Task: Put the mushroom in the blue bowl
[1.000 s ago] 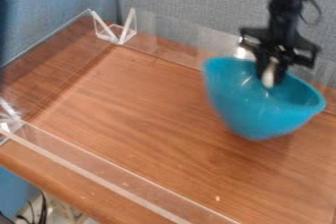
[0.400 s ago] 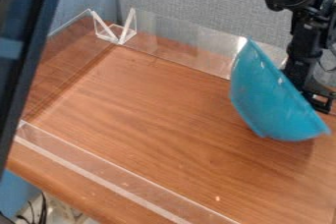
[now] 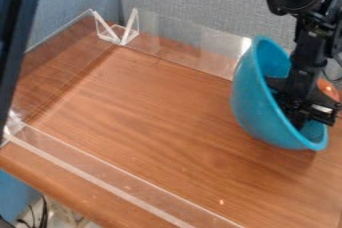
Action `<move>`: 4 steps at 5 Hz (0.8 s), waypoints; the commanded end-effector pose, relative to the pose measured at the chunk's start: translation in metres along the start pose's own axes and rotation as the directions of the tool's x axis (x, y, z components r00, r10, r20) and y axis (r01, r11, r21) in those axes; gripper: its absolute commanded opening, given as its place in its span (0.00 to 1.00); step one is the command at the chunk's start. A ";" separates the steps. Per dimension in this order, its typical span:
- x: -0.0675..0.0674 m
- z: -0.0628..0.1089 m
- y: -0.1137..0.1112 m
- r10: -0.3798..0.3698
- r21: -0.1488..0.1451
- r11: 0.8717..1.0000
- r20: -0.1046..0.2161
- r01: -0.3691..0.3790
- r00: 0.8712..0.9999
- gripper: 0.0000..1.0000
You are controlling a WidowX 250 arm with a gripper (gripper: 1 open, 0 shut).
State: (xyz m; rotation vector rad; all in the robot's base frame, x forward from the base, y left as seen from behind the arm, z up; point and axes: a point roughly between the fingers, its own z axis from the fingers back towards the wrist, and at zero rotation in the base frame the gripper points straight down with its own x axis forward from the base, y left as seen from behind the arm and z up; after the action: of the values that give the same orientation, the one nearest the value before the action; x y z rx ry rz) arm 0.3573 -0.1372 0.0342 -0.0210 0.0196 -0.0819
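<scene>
The blue bowl (image 3: 265,107) stands tipped steeply on its side at the right of the wooden table (image 3: 134,112), with its opening facing right. My gripper (image 3: 307,107) reaches down from the upper right into that opening, close to the inner wall. The bowl's wall and the dark fingers hide how the jaws stand. The mushroom is partly hidden behind the gripper.
A low clear acrylic wall (image 3: 94,182) runs along the table's front and left edges, with a clear bracket (image 3: 118,27) at the back corner. A dark blurred bar (image 3: 16,32) crosses the left edge of the view. A grey panel (image 3: 187,2) backs the table.
The bowl has gone from sitting upright to standing tipped on its side. The gripper, earlier above the bowl with something whitish between its fingers, now sits lower, inside the opening.
</scene>
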 end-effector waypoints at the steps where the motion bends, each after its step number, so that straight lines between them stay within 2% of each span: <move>1: 0.005 0.034 0.005 0.009 -0.026 1.000 0.090 -0.006 0.996 0.00; 3: -0.004 0.022 0.012 -0.001 -0.025 1.000 0.075 0.003 0.997 0.00; 4: -0.002 0.015 0.019 0.004 -0.023 1.000 0.067 -0.002 0.998 0.00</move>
State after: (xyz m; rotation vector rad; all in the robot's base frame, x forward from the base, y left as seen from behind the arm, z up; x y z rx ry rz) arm 0.3486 -0.1247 0.0291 -0.0341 0.0110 -0.0973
